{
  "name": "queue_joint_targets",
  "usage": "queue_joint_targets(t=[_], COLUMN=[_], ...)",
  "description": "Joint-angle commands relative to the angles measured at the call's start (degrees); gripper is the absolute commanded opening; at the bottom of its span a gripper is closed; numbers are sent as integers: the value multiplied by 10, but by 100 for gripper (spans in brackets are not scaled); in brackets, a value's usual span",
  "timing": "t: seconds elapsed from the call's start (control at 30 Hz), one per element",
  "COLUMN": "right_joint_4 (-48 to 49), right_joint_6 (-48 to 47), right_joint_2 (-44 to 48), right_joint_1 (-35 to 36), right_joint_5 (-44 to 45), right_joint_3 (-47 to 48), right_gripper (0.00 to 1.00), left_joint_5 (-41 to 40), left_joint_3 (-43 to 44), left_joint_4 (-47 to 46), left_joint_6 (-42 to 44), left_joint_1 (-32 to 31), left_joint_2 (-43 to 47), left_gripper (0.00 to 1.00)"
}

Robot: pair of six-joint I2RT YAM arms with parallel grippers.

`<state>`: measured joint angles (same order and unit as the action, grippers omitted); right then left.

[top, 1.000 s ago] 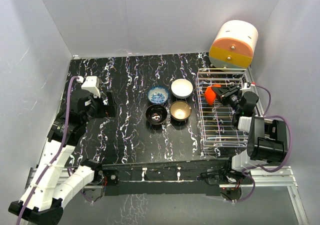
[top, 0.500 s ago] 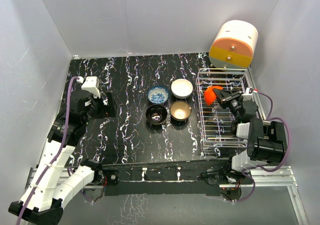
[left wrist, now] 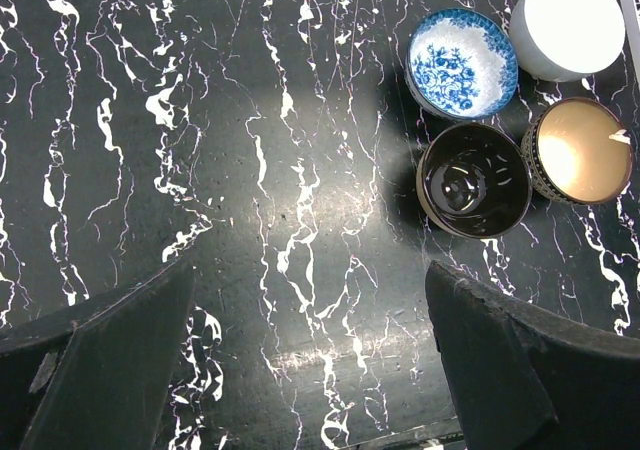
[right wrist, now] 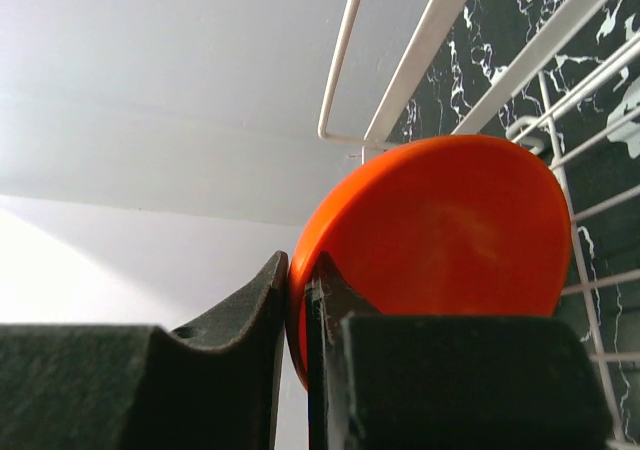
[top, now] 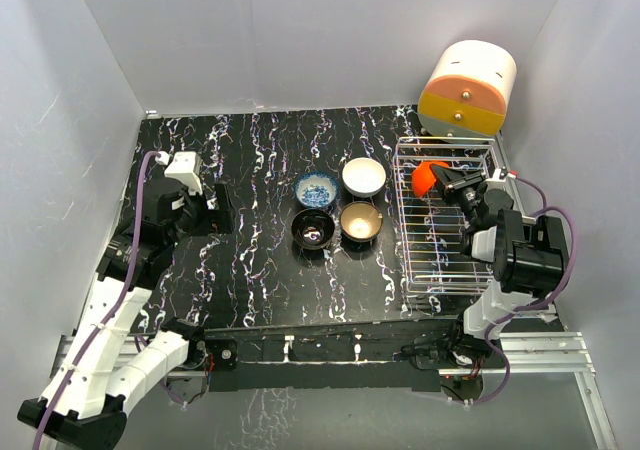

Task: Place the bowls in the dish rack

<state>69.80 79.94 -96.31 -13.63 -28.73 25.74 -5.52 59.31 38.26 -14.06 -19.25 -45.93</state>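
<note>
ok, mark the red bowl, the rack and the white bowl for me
red bowl (right wrist: 450, 230): right wrist view, middle of its red face.
rack (top: 440, 260): top view, bare floor wires, near half.
white bowl (left wrist: 566, 22): left wrist view, centre of its inside.

Top view was bright and even, with diffuse light off the white walls and only short, soft shadows. Left wrist view showed a broad glare patch mid-frame on the glossy desk and a hot highlight inside the tan-gold bowl. The left fingers were dark and slightly soft. In the right wrist view the right fingers were close and blurred. The red bowl carried a faint sheen. The wall was blown out at lower left.
</note>
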Motion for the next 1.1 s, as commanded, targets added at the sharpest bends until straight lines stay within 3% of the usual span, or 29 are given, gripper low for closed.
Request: queue_joint_targets(t=[0.0,0.37,0.57,0.73,0.93,1.07], right_joint_4=[76,-69,-38,-66,-152,-158], right_joint_6=[23,-23,-3,-2,-26,-26], right_joint_2=[-16,2,-26,-5,48,46], right_joint_1=[-2,-1,-2,-2,-2,-3], right_joint_5=[18,45,50,72,106,98], right_joint_3=[45,70,58,35,9,-2], right_gripper=[8,9,9,10,18,21], left_joint_5=[-5,-6,-10,-12,-11,-10], left_joint_3=[30,33,30,26,21,23], left_joint_4=[10,10,14,15,14,15], left_joint_6=[9,11,13,13,13,13], left_joint_1=[-2,-2,-1,-2,-2,-1], left_joint_2=[-5,-9,-4,1,1,4], left_gripper=[97,97,97,97,97,97])
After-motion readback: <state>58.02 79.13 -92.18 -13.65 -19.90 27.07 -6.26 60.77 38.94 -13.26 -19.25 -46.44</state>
